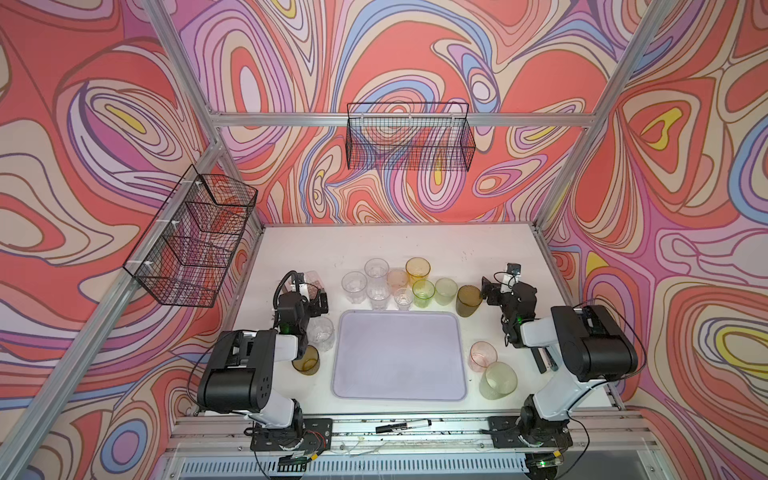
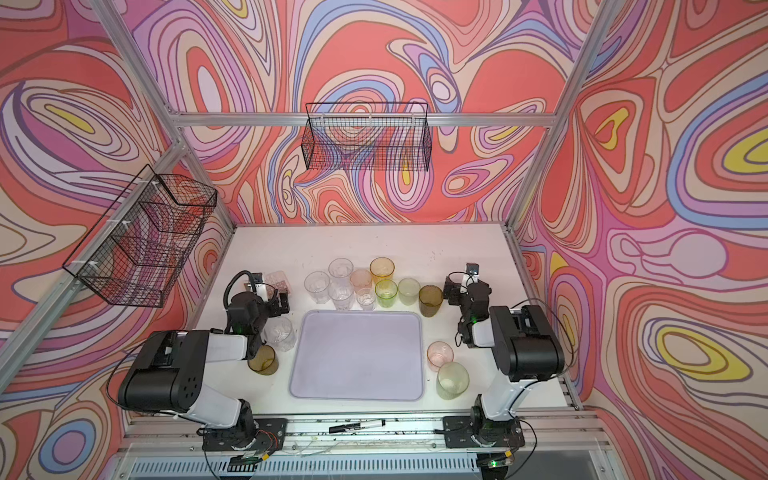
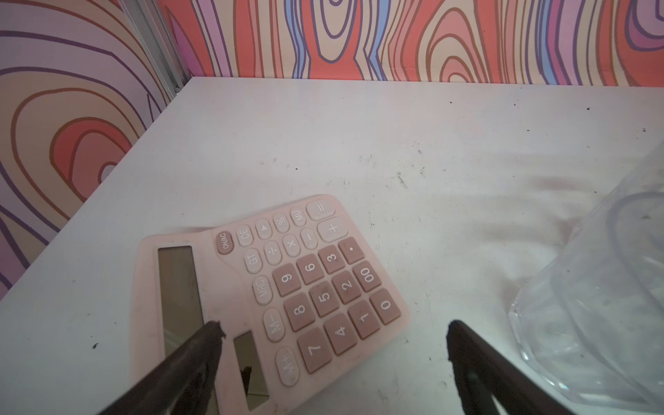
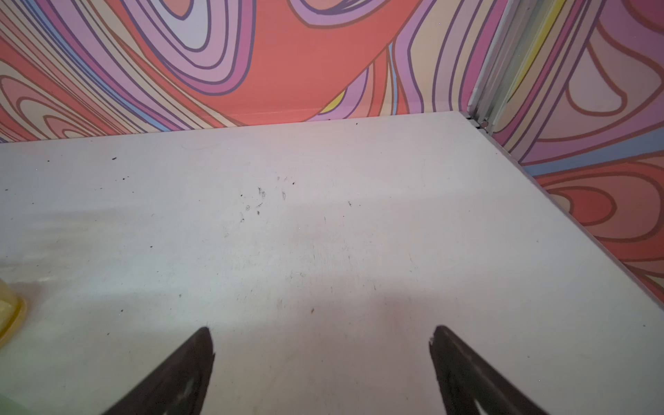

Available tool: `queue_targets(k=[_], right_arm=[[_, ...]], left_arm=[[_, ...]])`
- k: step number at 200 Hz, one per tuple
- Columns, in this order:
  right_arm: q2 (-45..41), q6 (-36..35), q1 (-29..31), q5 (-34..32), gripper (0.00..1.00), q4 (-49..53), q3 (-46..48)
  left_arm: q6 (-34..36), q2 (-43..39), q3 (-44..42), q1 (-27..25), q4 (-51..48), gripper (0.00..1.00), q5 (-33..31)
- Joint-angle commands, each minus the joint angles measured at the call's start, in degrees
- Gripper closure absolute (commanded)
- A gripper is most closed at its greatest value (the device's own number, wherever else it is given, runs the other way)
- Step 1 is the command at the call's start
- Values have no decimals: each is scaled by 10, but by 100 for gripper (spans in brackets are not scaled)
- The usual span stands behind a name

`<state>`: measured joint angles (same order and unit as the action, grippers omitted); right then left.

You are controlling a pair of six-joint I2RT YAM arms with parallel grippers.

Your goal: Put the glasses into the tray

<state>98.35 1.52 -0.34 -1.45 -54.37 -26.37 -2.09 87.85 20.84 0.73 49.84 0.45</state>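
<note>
Left gripper (image 3: 334, 328): jaws spread wide, nothing held. It sits above the pink calculator (image 3: 273, 287), with a clear glass (image 3: 593, 305) just beside one finger; contact unclear.
Right gripper (image 4: 321, 330): jaws spread wide, empty, over bare table (image 4: 323, 233).
All glasses (image 1: 417, 268) stand on the table outside the lavender tray (image 1: 399, 357), most clustered along its far edge.

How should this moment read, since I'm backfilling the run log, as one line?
tray: empty | glasses: all on table | left gripper: open, near pink calculator | right gripper: open, empty
</note>
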Motion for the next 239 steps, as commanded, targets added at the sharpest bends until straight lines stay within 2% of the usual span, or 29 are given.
queue_targets(k=[1, 239], right_arm=[[2, -5, -2, 9, 2, 5, -9], [1, -4, -2, 9, 1, 5, -8]], left_arm=[[8, 3, 8, -2, 4, 0, 7], [8, 3, 7, -5, 6, 0, -5]])
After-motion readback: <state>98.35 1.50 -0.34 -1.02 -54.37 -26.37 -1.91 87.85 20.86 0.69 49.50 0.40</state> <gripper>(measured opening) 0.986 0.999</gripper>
